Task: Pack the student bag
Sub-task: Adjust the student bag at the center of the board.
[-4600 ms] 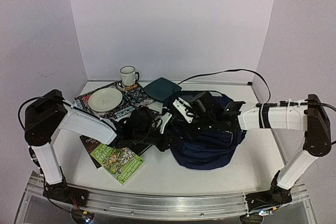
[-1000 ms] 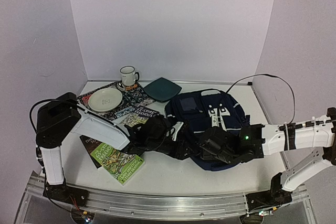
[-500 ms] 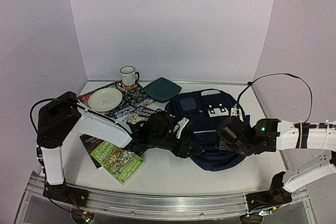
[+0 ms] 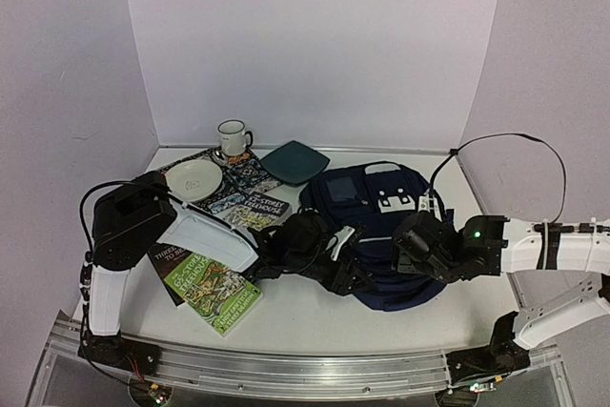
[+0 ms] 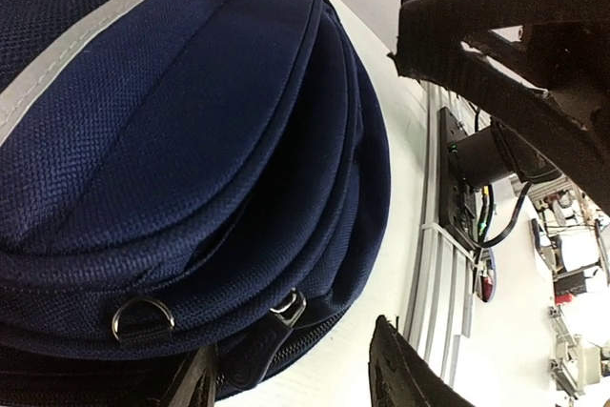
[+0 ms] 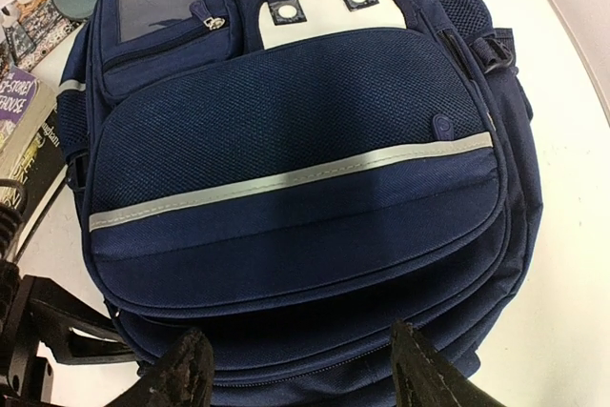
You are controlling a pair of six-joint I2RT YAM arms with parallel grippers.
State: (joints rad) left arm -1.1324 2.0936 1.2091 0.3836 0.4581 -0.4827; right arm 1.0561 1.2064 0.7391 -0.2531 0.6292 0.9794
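The student bag [image 4: 381, 199] is a large navy backpack with a thin white stripe, lying flat at the table's centre right. My left gripper [image 4: 351, 272] is at its near left edge and stands open. In the left wrist view its fingers [image 5: 405, 369] straddle a dark zipper pull [image 5: 253, 345] on the bag's [image 5: 191, 121] edge, which lies beside the left finger without being pinched. My right gripper [image 4: 405, 256] hovers over the bag's near end, open. In the right wrist view its fingertips [image 6: 181, 369] frame the zippered seams of the bag [image 6: 286, 140] with nothing between them.
A green book [image 4: 212, 291] lies near the front left, and more books [image 4: 257, 209] lie beside the bag. Behind them are a cream plate [image 4: 193, 179] on a patterned mat, a white mug [image 4: 232, 138] and a dark teal square plate [image 4: 295, 161].
My right gripper stayed over the bag's near end. My left arm slid right along the bag's near edge.
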